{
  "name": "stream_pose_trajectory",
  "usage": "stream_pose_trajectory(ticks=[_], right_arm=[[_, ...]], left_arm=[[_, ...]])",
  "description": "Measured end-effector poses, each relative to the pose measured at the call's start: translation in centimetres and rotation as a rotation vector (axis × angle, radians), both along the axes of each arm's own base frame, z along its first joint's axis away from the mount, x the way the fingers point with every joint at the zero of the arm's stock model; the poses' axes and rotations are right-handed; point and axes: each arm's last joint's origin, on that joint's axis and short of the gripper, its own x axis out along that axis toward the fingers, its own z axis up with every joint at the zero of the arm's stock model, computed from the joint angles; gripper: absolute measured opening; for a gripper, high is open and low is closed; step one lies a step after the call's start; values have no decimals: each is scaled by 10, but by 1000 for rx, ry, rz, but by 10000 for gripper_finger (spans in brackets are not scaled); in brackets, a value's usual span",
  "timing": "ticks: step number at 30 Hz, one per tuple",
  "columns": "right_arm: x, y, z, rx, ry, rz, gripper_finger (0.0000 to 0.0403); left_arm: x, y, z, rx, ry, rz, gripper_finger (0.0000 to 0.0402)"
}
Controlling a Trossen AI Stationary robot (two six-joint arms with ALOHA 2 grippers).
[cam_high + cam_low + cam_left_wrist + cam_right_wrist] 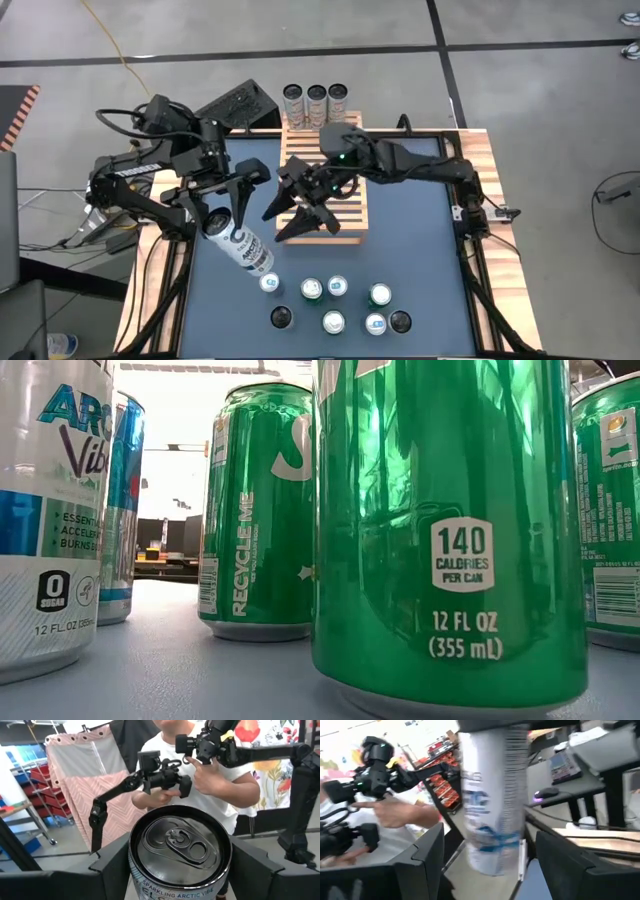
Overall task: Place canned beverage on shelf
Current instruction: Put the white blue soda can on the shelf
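Observation:
My left gripper (228, 207) is shut on a tall white can (243, 247) over the blue table's left half. The left wrist view looks onto the can's lid (181, 842). My right gripper (290, 222) is open and empty over the near end of the wooden slatted shelf (345, 190), its fingers pointing toward the can. In the right wrist view the white can (492, 805) stands beyond the right gripper's two spread fingers, apart from them. Three cans (316, 100) stand in a row at the shelf's far end. My left gripper pinches the white can between its two fingers on opposite sides of the wall (140, 876), near the lid end. The fingers come from the lid end, roughly level, and lie along the can. The can is tilted, its bottom end (260, 264) toward the near right, and seems clear of the table.
Several cans (335, 300) stand upright near the table's near edge; in the low view they show as green cans (450, 530) and a white one (50, 510). A black box (240, 105) sits at the far left. A person (215, 780) stands beyond the table.

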Motion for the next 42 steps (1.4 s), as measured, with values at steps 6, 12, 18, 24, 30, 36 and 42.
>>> stream_pose_trajectory(ticks=[6, 12, 18, 24, 30, 36, 42], right_arm=[[-2, 11, 1, -9, -14, 51, 265], [-12, 27, 10, -7, -47, 136, 265], [-47, 25, 42, -58, -149, 36, 265], [-66, 28, 52, -145, -165, -119, 265], [-62, 29, 54, -68, -147, -181, 265], [-46, 28, 44, 17, -81, -173, 265], [-34, 28, 33, 101, 2, -81, 265]], left_arm=[[2, 0, -3, 25, 18, -26, 252], [-6, -7, 7, 20, -64, -33, 252], [-26, -11, 37, -4, -214, -4, 252], [-42, -31, 54, -9, -403, -73, 252], [-47, -39, 60, 19, -493, -133, 252], [-20, -38, 49, 1, -428, -115, 252], [4, -38, 39, -21, -325, -105, 252]])
